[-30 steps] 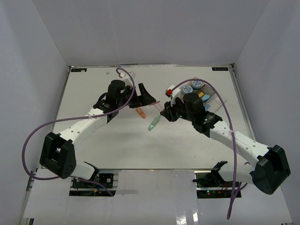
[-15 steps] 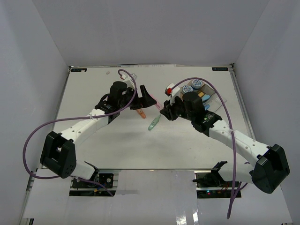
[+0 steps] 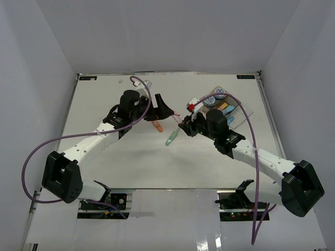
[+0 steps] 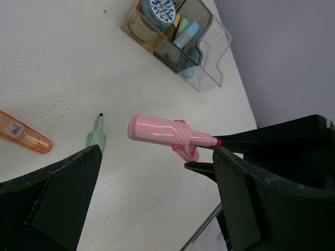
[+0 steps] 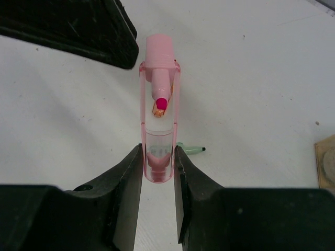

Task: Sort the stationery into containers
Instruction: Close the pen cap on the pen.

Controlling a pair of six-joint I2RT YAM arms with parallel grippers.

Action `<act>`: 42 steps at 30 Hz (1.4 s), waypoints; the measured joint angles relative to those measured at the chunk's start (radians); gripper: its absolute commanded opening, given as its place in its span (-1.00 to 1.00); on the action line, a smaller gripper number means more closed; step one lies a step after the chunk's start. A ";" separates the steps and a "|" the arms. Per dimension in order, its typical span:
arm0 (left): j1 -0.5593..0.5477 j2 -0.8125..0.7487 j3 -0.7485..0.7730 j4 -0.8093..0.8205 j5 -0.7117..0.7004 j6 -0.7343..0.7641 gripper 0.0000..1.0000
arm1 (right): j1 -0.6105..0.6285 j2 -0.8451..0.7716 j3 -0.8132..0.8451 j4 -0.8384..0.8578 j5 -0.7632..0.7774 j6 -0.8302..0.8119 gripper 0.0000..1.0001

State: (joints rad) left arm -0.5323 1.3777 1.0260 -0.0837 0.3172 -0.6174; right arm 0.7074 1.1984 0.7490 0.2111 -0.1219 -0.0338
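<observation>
pinching from both sides, the right gripper [image 5: 157, 159] has its fingers [image 5: 124, 183] closed on the clear cap [image 5: 157, 144] of the pink highlighter [image 5: 159, 49]. the magenta nib shows through the cap wall, and the opaque barrel sticks out past the fingertips with nothing under it. the left gripper [image 4: 157, 164] is spread as wide as it goes; in its own wrist view the barrel hangs between its two fingers [image 4: 57, 193] and touches neither. below the pair, loose on the table [image 3: 104, 104], lie an orange piece [image 3: 158, 126] and a green piece [image 3: 171, 138], near each other and between the two arms. the containers [image 3: 234, 110] stand well apart toward the far right, with two patterned rolls [image 3: 214, 97] already in the amber end and pale blue and green pieces in the smoky tray beside it. the main risk, as i judge it, is that the hold is on the cap alone. if the barrel sits loosely in it, a jolt or tilt on the way to the trays could let the barrel slide out and drop onto the table. the left fingers closing off-centre could also lever the barrel sideways and pop it free of the cap, or knock against the right fingertips, since the two grippers are very close here. a dropped barrel might roll toward the orange and green pieces and scatter them.
</observation>
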 measured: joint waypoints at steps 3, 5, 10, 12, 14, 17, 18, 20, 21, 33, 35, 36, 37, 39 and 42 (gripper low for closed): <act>0.000 -0.027 0.012 -0.010 -0.011 0.018 0.96 | 0.000 -0.009 -0.048 0.066 0.011 -0.002 -0.62; 0.000 -0.044 0.030 -0.021 -0.019 0.029 0.96 | 0.000 -0.010 -0.060 0.097 0.014 -0.004 -0.62; 0.000 -0.071 0.054 -0.022 -0.047 0.034 0.96 | 0.000 -0.017 -0.076 0.176 0.014 -0.004 -0.62; 0.000 -0.072 0.054 -0.026 -0.052 0.032 0.96 | 0.000 -0.021 -0.080 0.191 0.014 -0.004 -0.62; 0.000 -0.067 0.054 -0.033 -0.052 0.026 0.96 | 0.000 -0.022 -0.080 0.204 0.014 -0.005 -0.62; 0.000 -0.050 0.054 -0.036 -0.053 0.014 0.96 | 0.000 -0.022 -0.080 0.216 0.014 -0.008 -0.62; 0.000 -0.043 0.054 -0.036 -0.053 0.010 0.96 | 0.000 -0.022 -0.080 0.218 0.014 -0.010 -0.62; 0.000 -0.026 0.054 -0.037 -0.053 -0.001 0.96 | 0.000 -0.022 -0.080 0.219 0.014 -0.013 -0.62; 0.000 -0.020 0.054 -0.037 -0.053 -0.005 0.96 | 0.000 -0.022 -0.080 0.219 0.014 -0.014 -0.62; -0.010 0.015 0.057 -0.035 -0.053 -0.065 0.96 | 0.000 -0.022 -0.080 0.228 0.013 -0.023 -0.62; -0.011 0.022 0.063 -0.035 -0.053 -0.071 0.96 | 0.000 -0.022 -0.080 0.228 0.014 -0.023 -0.62; -0.011 0.025 0.066 -0.035 -0.053 -0.072 0.96 | 0.000 -0.022 -0.080 0.228 0.014 -0.023 -0.62; -0.012 0.027 0.067 -0.035 -0.053 -0.074 0.96 | 0.000 -0.022 -0.080 0.228 0.015 -0.023 -0.62; -0.013 0.029 0.069 -0.035 -0.053 -0.076 0.96 | 0.000 -0.022 -0.080 0.228 0.014 -0.023 -0.62; -0.015 0.038 0.070 -0.025 -0.056 -0.077 0.96 | 0.000 -0.022 -0.080 0.230 0.010 -0.023 -0.62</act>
State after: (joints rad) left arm -0.5476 1.4158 1.0958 -0.1089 0.2615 -0.6949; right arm 0.7074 1.1767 0.6693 0.4408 -0.1120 -0.0566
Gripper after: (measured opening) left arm 0.979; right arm 0.320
